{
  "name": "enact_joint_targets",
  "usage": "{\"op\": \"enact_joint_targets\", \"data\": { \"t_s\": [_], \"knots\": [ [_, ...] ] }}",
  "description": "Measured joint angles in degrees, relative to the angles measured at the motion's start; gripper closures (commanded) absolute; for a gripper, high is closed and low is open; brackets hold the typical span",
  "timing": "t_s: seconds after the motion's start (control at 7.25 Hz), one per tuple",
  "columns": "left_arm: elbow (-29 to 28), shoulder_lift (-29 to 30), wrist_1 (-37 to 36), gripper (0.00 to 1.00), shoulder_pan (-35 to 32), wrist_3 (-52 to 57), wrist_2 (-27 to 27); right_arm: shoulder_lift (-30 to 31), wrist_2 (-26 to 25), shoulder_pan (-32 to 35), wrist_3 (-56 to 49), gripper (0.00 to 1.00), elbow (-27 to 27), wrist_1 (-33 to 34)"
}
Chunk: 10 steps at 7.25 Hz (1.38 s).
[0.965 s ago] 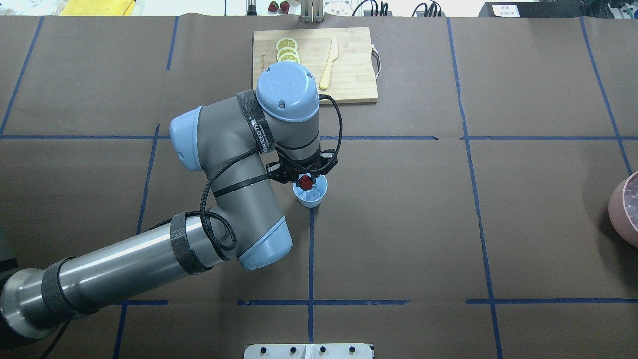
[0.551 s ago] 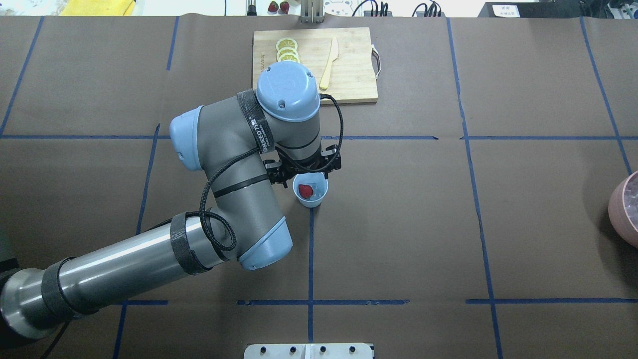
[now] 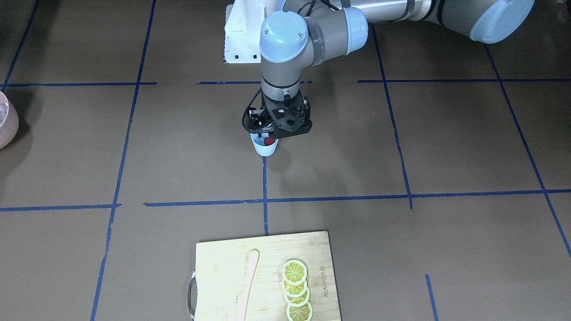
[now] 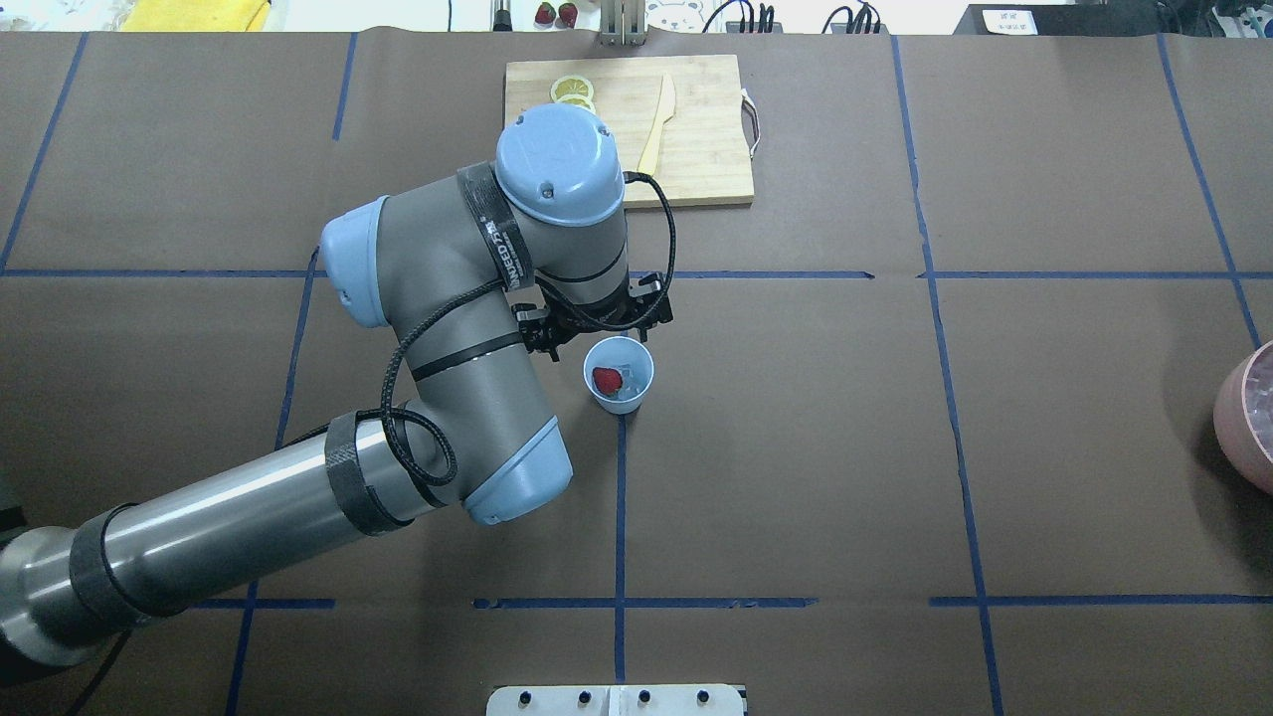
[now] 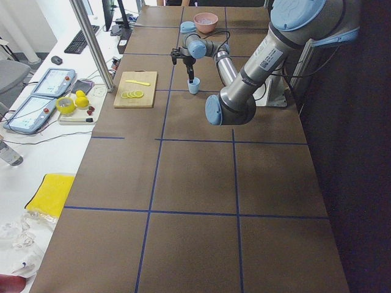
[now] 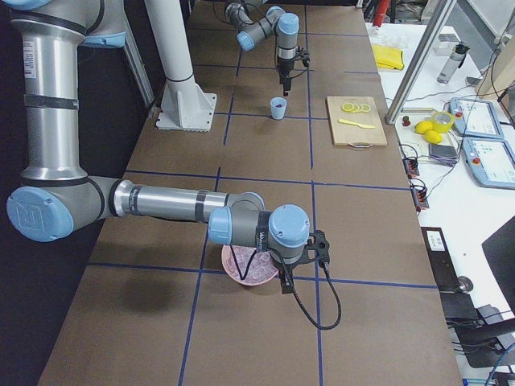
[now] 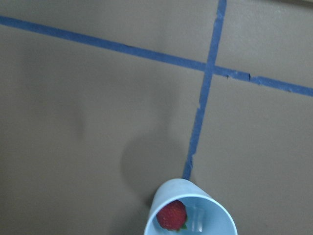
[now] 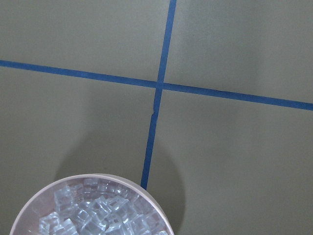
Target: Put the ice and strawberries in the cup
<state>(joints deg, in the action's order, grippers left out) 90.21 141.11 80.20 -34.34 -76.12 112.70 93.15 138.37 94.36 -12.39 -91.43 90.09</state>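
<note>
We see bright, even light from above on the brown table (image 4: 796,447), and the shadows stay soft: a dim patch beside the cup (image 7: 164,193), a darker ring round the pink bowl (image 8: 93,177). Both wrist views look slightly soft and greyish. The side views stretch, wide-angle, toward their edges.

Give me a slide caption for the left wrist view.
Strawberry and ice in the blue cup, by a blue tape line.
</note>
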Motion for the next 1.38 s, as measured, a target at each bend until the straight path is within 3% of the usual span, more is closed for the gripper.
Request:
{"op": "enact_joint_targets", "data": {
  "t_s": [0.69,0.96,1.38],
  "knots": [
    [16.74,-13.89,-12.74,0.00,-12.27,24.33,2.00,-0.25,-0.05,-0.02,0.00,0.01,-0.37,0.00],
    [18.31,-20.46,-13.70,0.00,-20.77,38.95,7.14,-0.35,-0.09,-0.04,0.00,0.01,-0.28,0.00],
    [15.05,-27.94,-13.36,0.00,-32.42,57.91,14.02,-0.34,-0.22,-0.05,-0.09,0.01,-0.12,-0.53]
  ]
}}
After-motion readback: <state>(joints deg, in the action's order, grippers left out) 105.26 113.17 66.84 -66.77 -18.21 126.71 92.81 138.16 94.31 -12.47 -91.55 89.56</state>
